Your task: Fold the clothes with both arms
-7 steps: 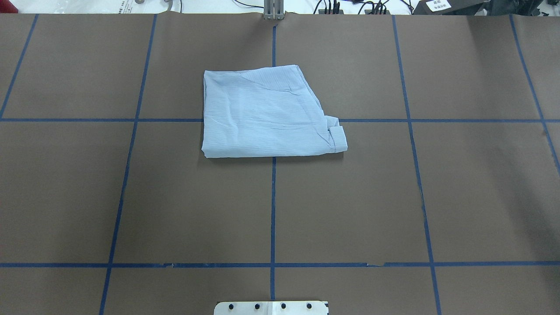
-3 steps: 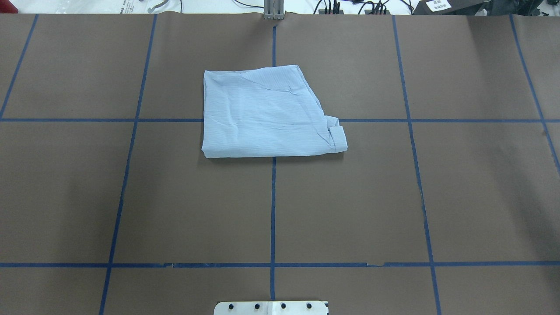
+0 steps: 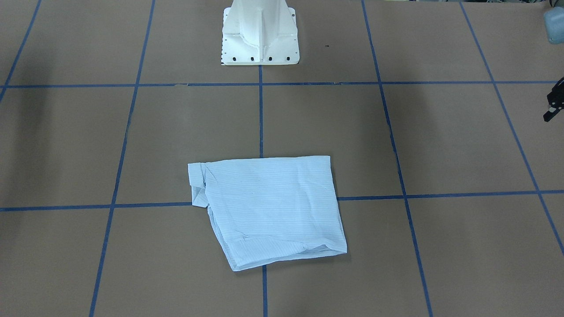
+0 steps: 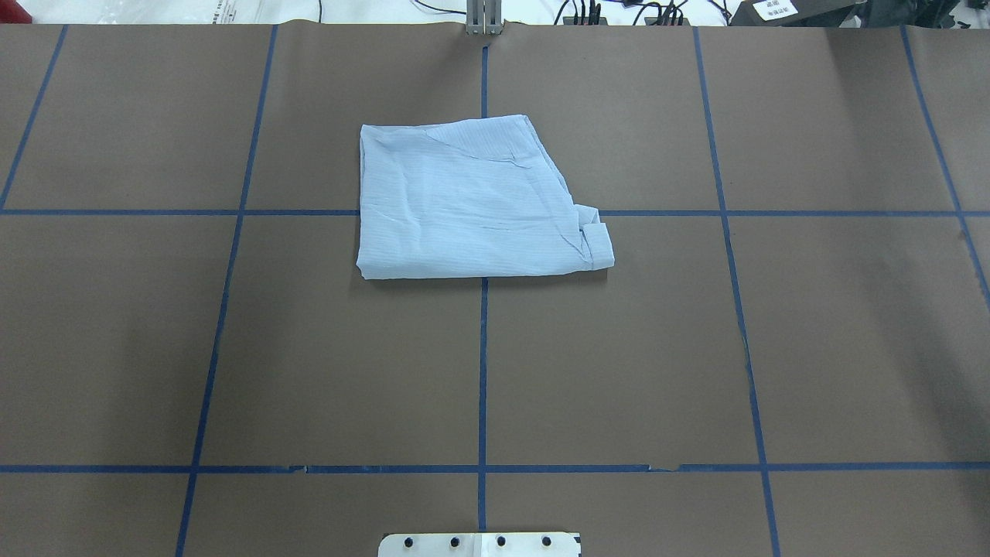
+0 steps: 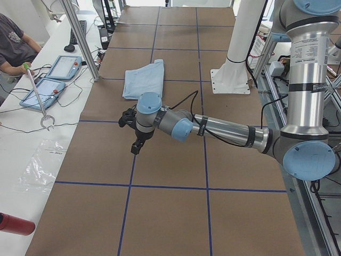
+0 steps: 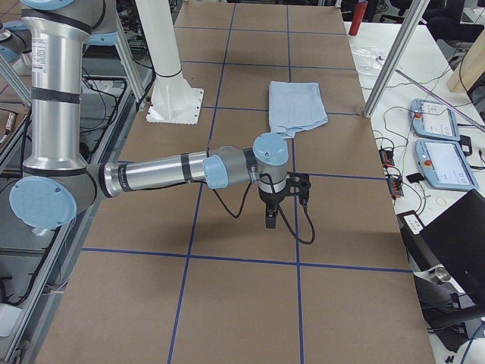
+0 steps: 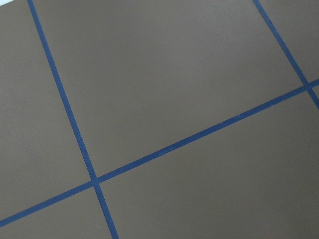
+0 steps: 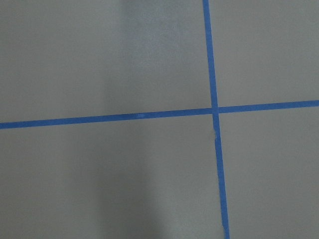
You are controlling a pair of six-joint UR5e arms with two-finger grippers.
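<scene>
The clothes are one pale-blue striped shirt [image 4: 472, 205], folded into a flat, roughly square packet in the middle of the table [image 3: 269, 207], with a small rolled cuff at one corner. Nothing touches it. Both arms stretch out low over the brown table, far from the shirt. The left gripper [image 5: 136, 146] points down over the table's left end, and only its black edge [image 3: 550, 115] shows in the front-facing view. The right gripper [image 6: 271, 220] hangs over the right end. I cannot tell whether either is open or shut. Both wrist views show only bare table and blue tape.
The white pedestal base [image 3: 260, 39] stands at the robot's side of the table. Blue tape lines [image 4: 483, 371] grid the brown surface. At the far bench sit a person [image 5: 13, 45] with a grabber stick, touch pendants [image 6: 436, 121] and cables. A red bottle [image 5: 16, 224] lies there too.
The shirt lies exactly as before. A small metal tool beyond the far table edge has slipped out of view.
</scene>
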